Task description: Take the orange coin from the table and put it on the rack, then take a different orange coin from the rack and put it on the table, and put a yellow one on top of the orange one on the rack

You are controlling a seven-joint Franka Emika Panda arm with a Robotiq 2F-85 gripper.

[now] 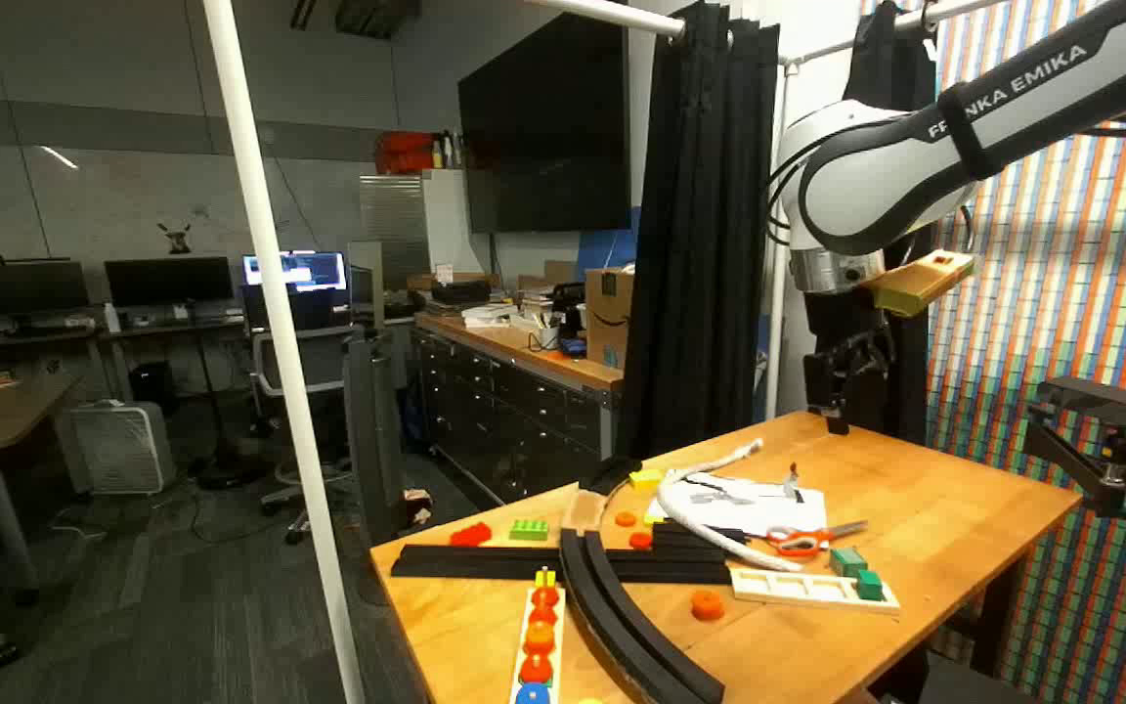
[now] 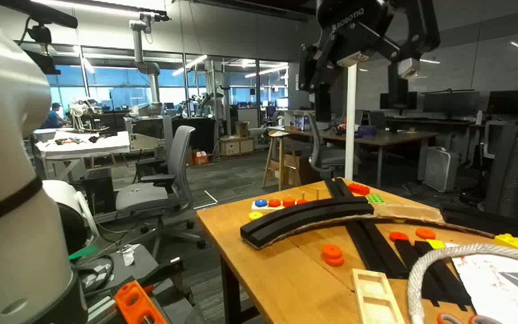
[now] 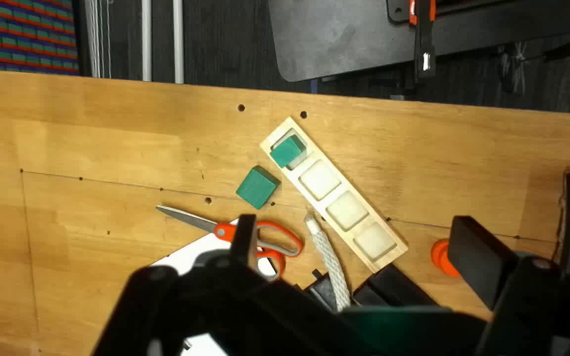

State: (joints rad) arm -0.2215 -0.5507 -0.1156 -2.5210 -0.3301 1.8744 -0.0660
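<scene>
1. Closest is the curved black track, with the yellow coin just beside it on the tabletop.
2. Next come two orange coins, one on top of the other. A grab might lift both or knock one off, because they sit crooked.
3. Farther back, the end effector hangs high, pointing down, spread wide, holding nothing.
4. The arm bends above it.

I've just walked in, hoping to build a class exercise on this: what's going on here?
A robot arm has its gripper open above the wooden table, holding nothing. Two orange discs lie stacked on one side of the black curved track, and a yellow disc lies on the other. The job is to move discs like these, but none is in its grasp.
</scene>
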